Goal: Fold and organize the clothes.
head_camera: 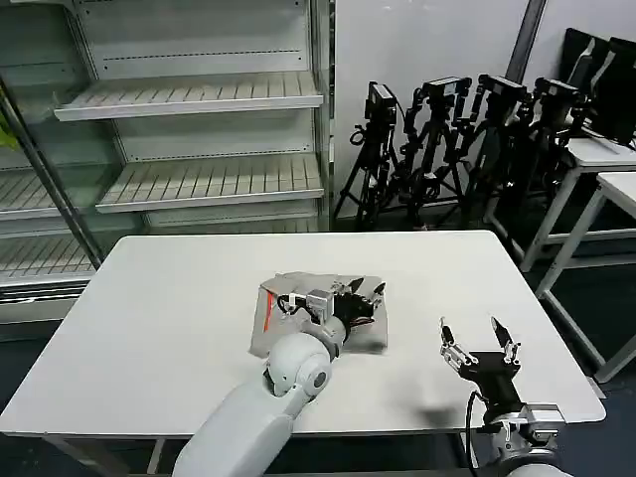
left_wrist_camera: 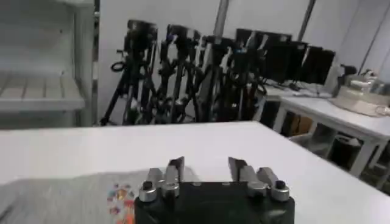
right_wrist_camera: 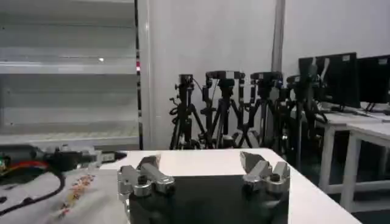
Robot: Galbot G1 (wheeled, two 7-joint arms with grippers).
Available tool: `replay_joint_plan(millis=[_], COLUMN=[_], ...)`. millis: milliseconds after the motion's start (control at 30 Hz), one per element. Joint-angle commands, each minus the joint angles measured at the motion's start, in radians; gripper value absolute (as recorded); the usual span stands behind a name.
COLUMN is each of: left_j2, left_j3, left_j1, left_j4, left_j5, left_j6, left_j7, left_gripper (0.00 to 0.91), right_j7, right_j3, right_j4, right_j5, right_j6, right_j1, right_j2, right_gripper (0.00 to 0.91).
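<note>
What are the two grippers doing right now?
Left gripper: open, over the folded T-shirt, holding nothing.
Right gripper: open, empty, above the table.

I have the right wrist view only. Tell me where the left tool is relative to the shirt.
Observer: The head view has the left tool over the folded shirt, near its far right part.
Operator: Report its fingers.
Observer: The left wrist view shows them apart, with nothing between them.
Operator: Give me the right tool's place.
Observer: The right tool is open above bare table, to the right of the shirt and not touching it.
</note>
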Motion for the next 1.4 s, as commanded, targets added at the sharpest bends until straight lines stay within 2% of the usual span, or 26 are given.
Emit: replay_joint_plan(millis=[33, 67, 133, 167, 200, 233, 300, 400, 533, 700, 1067, 1167, 1400], left_j2=[0.11, 0.133, 0.187, 0.2, 0.212, 0.216, 0.204, 0.167, 0.139, 0.127, 0.094, 0.09, 0.085], left_j3=[-0.178, -0.223, -0.29, -0.317, -0.372, -0.401, -0.478, -0.541, -0.574, -0.585, -0.573, -0.573, -0.566], left_j1=[0.13, 0.16, 0.277, 0.313, 0.419, 0.429, 0.566, 0.704, 0.811, 0.87, 0.914, 0.926, 0.938], left_j4=[-0.254, -0.297, -0.363, -0.389, -0.417, -0.429, -0.478, -0.536, -0.57, -0.606, -0.653, -0.661, -0.679], left_j5=[0.061, 0.091, 0.22, 0.255, 0.308, 0.314, 0.393, 0.421, 0.454, 0.485, 0.516, 0.516, 0.525], left_j6=[-0.09, -0.102, -0.186, -0.205, -0.237, -0.258, -0.311, -0.333, -0.36, -0.379, -0.374, -0.377, -0.376], left_j7=[0.063, 0.063, 0.065, 0.066, 0.079, 0.082, 0.088, 0.087, 0.08, 0.077, 0.089, 0.093, 0.101], left_gripper=[0.907, 0.907, 0.907, 0.907, 0.907, 0.907, 0.907, 0.907, 0.907, 0.907, 0.907, 0.907, 0.907], right_j7=[0.008, 0.011, 0.016, 0.016, 0.022, 0.023, 0.028, 0.033, 0.027, 0.016, 0.008, 0.009, 0.003], right_j3=[-0.012, -0.015, -0.019, -0.019, -0.021, -0.02, -0.021, -0.027, -0.034, -0.051, -0.069, -0.069, -0.061], right_j4=[0.011, 0.012, 0.012, 0.009, 0.008, 0.01, 0.018, 0.02, 0.015, 0.02, 0.038, 0.06, 0.091], right_j5=[-0.058, -0.072, -0.075, -0.075, -0.09, -0.096, -0.098, -0.103, -0.147, -0.19, -0.222, -0.2, -0.175], right_j6=[0.002, 0.003, 0.016, 0.027, 0.048, 0.044, 0.036, 0.04, 0.036, 0.041, 0.054, 0.027, 0.023], right_j1=[0.016, 0.018, 0.017, 0.015, 0.012, 0.01, 0.006, 0.004, -0.004, -0.026, -0.041, -0.049, -0.063], right_j2=[0.002, 0.003, 0.007, 0.008, 0.009, 0.009, 0.012, 0.016, 0.017, 0.026, 0.037, 0.041, 0.05], right_gripper=[0.907, 0.907, 0.907, 0.907, 0.907, 0.907, 0.907, 0.907, 0.907, 0.907, 0.907, 0.907, 0.907])
